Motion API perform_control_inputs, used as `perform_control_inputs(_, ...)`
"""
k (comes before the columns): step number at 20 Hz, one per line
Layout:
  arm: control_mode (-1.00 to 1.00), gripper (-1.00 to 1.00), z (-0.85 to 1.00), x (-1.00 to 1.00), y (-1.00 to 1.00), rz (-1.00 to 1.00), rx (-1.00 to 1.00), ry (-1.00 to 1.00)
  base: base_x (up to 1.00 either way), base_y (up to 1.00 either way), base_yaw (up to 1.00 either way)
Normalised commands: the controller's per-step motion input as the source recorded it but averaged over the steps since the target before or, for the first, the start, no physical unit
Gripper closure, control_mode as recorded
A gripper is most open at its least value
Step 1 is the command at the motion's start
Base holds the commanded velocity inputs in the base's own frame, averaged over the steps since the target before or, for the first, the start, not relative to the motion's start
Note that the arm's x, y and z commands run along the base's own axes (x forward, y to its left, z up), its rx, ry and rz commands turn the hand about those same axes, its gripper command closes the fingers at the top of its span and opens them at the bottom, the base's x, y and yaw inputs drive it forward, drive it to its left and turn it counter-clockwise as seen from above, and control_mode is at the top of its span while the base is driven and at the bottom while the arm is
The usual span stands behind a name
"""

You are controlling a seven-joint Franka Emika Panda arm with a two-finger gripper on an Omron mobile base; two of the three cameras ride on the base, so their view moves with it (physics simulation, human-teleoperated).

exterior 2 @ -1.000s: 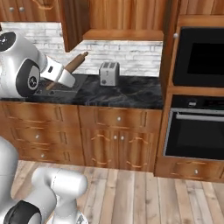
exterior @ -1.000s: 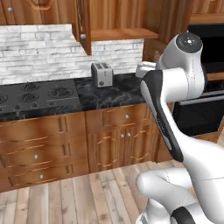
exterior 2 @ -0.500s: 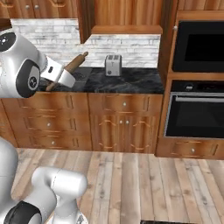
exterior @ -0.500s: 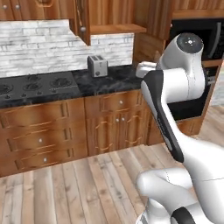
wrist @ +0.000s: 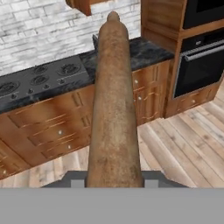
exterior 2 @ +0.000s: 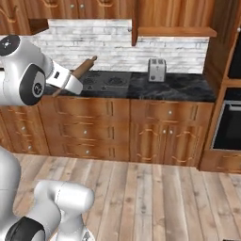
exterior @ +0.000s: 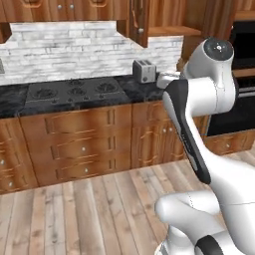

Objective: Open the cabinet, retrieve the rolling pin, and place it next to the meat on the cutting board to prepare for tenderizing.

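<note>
place: home kitchen | worktop: black stone counter (exterior 2: 179, 87) with a gas hob (exterior: 74, 90) set in it | appliances: toaster (exterior 2: 156, 70), built-in oven (wrist: 199, 65) | fittings: reddish-brown wood cabinets (exterior 2: 164, 134) above and below, white stone backsplash (exterior: 74, 47) | floor: wood planks (exterior 2: 155, 197)

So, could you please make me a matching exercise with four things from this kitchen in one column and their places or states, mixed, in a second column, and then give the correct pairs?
Things:
1. rolling pin
2. toaster
3. stovetop
4. oven

Places or states:
A. built into the tall wooden unit at the end of the counter
B. held in the hand, off the counter
C. set flat into the dark counter, with burners
D. standing on the dark counter by the brick wall

Pairs: 1-B, 2-D, 3-C, 4-A
</note>
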Motion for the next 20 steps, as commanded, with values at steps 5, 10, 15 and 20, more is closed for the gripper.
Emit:
perform_control_inputs(5,1.00,1.00,0.00,0.00,0.00,0.00,0.00,0.00,-0.25,0.78,0.24)
perform_control_inputs(10,1.00,1.00,0.00,0.00,0.00,0.00,0.00,0.00,-0.20,0.57,0.24)
perform_control_inputs(15,1.00,1.00,0.00,0.00,0.00,0.00,0.00,0.00,-0.03,0.20,0.24)
perform_control_inputs(20,1.00,1.00,0.00,0.00,0.00,0.00,0.00,0.00,0.00,0.00,0.23)
